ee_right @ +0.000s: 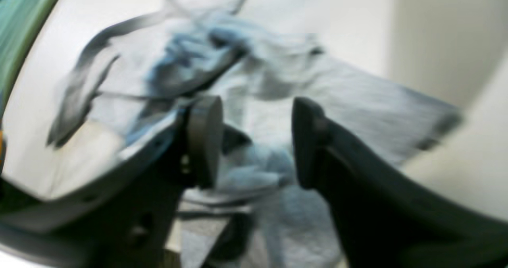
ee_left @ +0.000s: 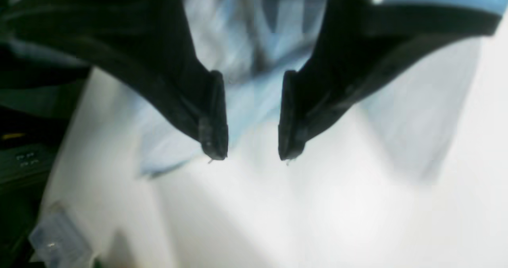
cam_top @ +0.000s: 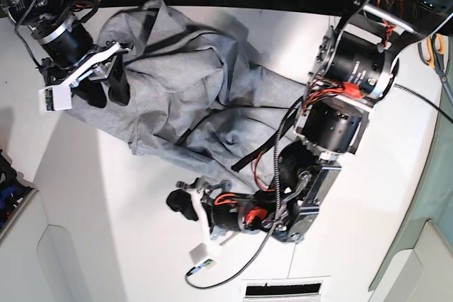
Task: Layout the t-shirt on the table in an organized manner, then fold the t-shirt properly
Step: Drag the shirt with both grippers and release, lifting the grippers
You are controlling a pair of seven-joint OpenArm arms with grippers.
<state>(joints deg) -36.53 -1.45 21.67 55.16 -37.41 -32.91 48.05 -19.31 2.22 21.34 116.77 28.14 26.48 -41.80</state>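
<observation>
Clearly crumpled, the grey t-shirt (cam_top: 177,97) lies bunched on the white surface (cam_top: 106,210); both spread claws, left (ee_left: 253,149) and right (ee_right: 254,141), should pinch opposite hems and draw apart.

A pale green cloth surface (cam_top: 433,196) runs along the right edge of the base view; in the right wrist view it appears as a blurred green band (ee_right: 20,29) at the upper left. A dark slotted white vent panel (cam_top: 286,289) sits at the base view's bottom edge.
</observation>
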